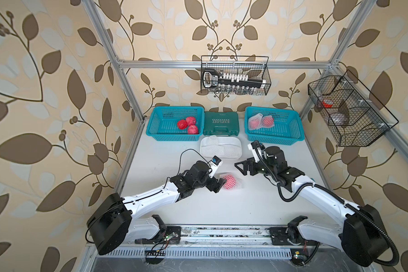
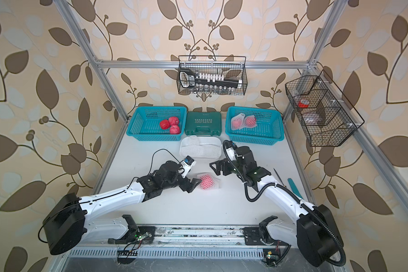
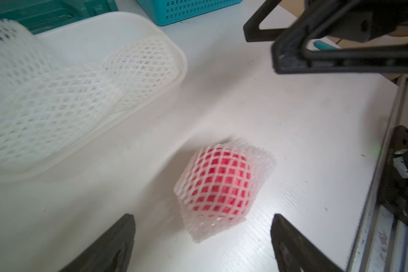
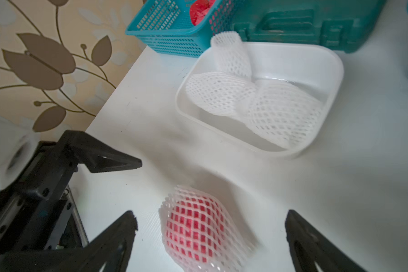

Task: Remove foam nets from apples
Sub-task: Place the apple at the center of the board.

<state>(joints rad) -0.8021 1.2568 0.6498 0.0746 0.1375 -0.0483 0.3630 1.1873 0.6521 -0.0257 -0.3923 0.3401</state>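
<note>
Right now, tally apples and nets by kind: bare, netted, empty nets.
Bare round red apples, in one teal plastic basket: 3
Red apples in white foam mesh nets (one on table, two in other teal basket): 3
Empty white foam mesh nets, in the white plastic tub: 3
Total: 9

Six apples [image 1: 190, 120], six foam nets [image 4: 283, 117], two baskets [image 1: 160, 136].

I see one netted apple [image 1: 230, 182] lying on the table [image 1: 174, 207]. Three bare red apples [image 1: 190, 121] in left teal basket [image 1: 156, 131], two netted apples [image 1: 262, 122] in right basket [image 1: 290, 133]. Three limp empty nets [image 1: 229, 150] in white tub [image 1: 239, 141].
</note>
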